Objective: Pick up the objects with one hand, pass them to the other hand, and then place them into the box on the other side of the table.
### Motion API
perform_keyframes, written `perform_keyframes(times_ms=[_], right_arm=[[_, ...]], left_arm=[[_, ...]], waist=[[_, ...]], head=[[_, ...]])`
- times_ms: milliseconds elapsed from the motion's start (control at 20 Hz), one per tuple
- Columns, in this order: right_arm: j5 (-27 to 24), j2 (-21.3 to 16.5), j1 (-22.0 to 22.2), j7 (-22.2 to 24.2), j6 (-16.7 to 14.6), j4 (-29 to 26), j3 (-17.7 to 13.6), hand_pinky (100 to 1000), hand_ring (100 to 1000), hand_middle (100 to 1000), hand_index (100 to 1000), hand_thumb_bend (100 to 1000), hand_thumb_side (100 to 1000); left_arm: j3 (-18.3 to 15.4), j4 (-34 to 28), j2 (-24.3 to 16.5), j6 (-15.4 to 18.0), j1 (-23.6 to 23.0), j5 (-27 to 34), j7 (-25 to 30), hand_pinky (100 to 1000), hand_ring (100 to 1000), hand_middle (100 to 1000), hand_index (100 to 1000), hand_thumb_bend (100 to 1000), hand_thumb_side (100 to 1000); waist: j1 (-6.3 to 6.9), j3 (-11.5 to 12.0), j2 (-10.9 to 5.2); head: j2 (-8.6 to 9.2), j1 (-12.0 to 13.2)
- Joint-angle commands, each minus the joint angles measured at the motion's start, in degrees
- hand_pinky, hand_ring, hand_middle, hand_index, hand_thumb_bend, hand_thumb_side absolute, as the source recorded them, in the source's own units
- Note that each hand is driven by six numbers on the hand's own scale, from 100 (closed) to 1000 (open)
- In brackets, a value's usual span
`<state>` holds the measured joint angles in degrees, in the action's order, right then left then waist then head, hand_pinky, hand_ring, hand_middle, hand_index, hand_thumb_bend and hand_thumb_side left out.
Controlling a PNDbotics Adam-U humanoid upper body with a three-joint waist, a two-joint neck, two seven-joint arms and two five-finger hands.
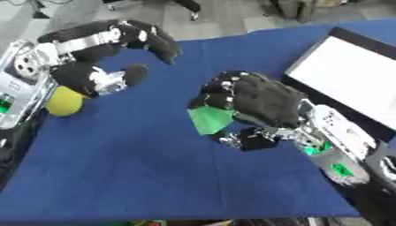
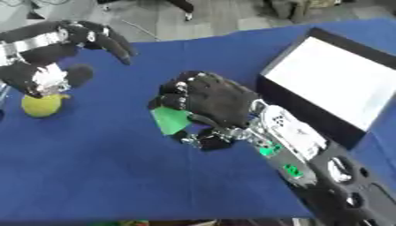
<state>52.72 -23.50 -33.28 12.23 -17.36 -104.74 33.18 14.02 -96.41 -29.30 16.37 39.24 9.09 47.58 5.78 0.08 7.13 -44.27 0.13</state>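
blue cloth covers the counter (image 1: 154,167), with grey floor beyond its far edge and a dark box (image 2: 298,99) with a white inside standing at the robot's right. the right hand (image 1: 259,103) sits near the middle of the counter, its fingers (image 1: 220,90) curled over the top of a flat green piece (image 1: 210,120), thumb underneath, so the piece is pinched and pokes out to the left of the palm. the left hand (image 1: 108,48) hangs above the far left of the counter with fingers relaxed and spread, holding nothing; a yellow ball (image 1: 64,102) lies on the cloth just below its wrist. the step in hand looks like the right hand carrying the green piece to the box. to do this well, the right hand should take the green piece to the box, and the left should stay clear. the holder should let go only once the piece is over the box. the thin piece could slip or fold if caught by a corner.
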Motion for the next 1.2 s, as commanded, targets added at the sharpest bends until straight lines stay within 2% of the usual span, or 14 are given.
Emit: perform_keyframes(times_ms=[50,450,650,850,1100,1200], right_arm=[[0.49,-1.28,-0.68,-0.09,0.46,-0.26,-1.05,710,623,193,781,100,135],[1.11,-1.21,-0.22,-0.59,0.63,-0.27,-1.87,710,624,196,781,100,123],[2.97,-1.61,0.00,-1.79,1.88,-0.43,-4.61,712,623,202,774,100,100],[5.44,-2.27,-0.04,-4.89,5.52,1.67,-9.51,710,627,203,777,100,100],[6.10,-2.61,-0.49,-11.26,12.04,11.25,-15.75,708,641,199,795,100,100],[6.02,-2.59,-0.77,-13.30,12.96,14.06,-16.69,708,642,199,796,100,100]], left_arm=[[-1.32,-0.89,-1.89,3.29,0.52,0.80,2.94,822,754,800,830,100,762],[-1.59,-0.93,-1.96,3.28,0.22,1.01,2.89,821,754,800,829,100,760],[-1.98,-1.04,-1.98,3.26,-0.25,1.23,2.45,819,751,797,827,100,751],[-2.98,-1.48,-2.12,3.10,-1.76,1.69,0.91,814,742,787,818,100,721],[-5.38,-2.03,-2.51,2.60,-5.25,1.60,-2.96,806,731,778,812,100,702],[-5.82,-2.31,-2.59,2.48,-6.08,1.35,-4.00,805,731,778,812,100,700]], waist=[[-0.25,0.11,-0.67],[-0.25,0.13,-0.61],[-0.22,0.08,-0.65],[-0.14,0.06,-0.69],[0.01,0.24,-0.65],[0.03,0.27,-0.64]], head=[[0.15,0.00],[0.15,0.12],[0.15,0.10],[0.15,-0.40],[0.15,-2.23],[0.15,-2.55]])
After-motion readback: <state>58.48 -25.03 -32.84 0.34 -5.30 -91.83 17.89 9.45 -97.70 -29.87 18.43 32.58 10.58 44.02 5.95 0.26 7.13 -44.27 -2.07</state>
